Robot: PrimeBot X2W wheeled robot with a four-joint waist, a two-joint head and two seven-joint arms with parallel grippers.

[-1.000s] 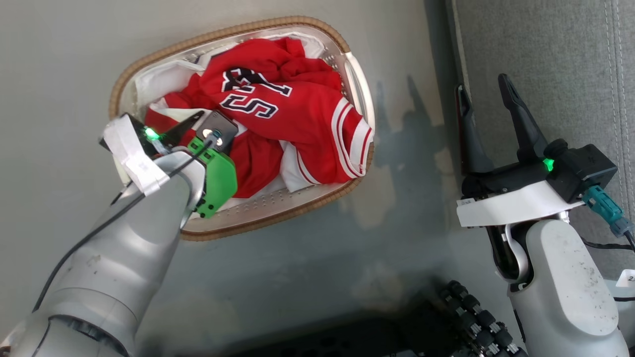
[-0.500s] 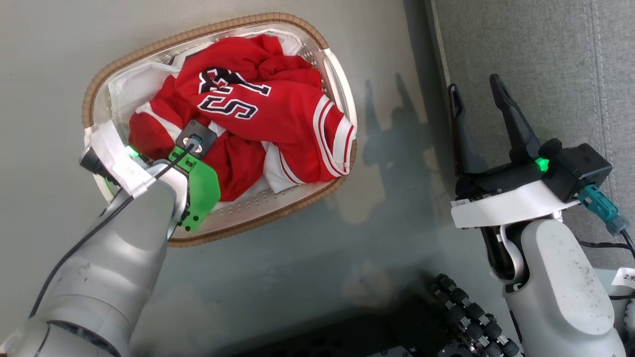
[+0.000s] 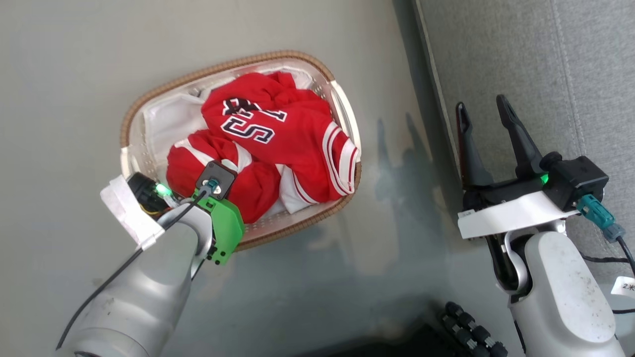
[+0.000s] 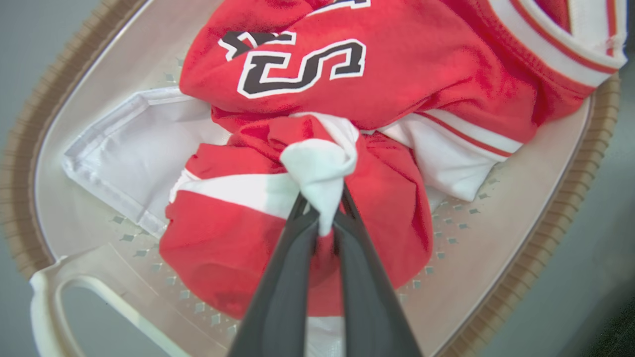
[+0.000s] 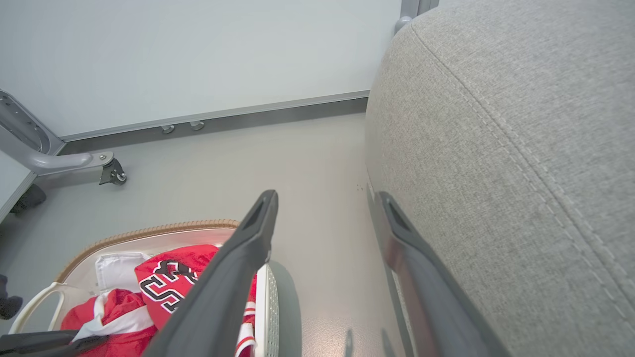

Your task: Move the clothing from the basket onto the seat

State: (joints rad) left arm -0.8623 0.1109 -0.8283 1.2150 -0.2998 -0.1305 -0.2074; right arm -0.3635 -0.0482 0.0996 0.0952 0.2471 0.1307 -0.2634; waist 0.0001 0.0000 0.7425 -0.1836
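Grey upholstery of the seat (image 3: 521,59) rises just to the right of the right end effector (image 3: 481,104). In the right wrist view that end effector's right finger runs close beside the cushion's rounded edge; whether it touches the fabric I cannot tell. Its fingers are spread wide with nothing between them, above the pale floor (image 3: 74,74).

Off to its left, well apart from it, stands the oval basket (image 3: 223,67) with a brown woven rim, and all the clothing (image 3: 278,134) lies inside it. The left end effector (image 4: 321,208) reaches down into the near end of the basket. Its two dark fingers are drawn nearly together, pinching a bunched fold of red cloth with a white band. A white knot of that fabric bulges just past the fingertips.

Beyond the fold, farther from the fingertips, lies a red piece with navy-and-white block letters. Its striped white trim reaches the basket's rim at the upper right of the left wrist view. To the left of the fingers a plain white liner sheet (image 4: 134,148) lies on the basket's perforated bottom, partly under the red cloth. Below and left of the fingers is one white handle (image 4: 42,307).
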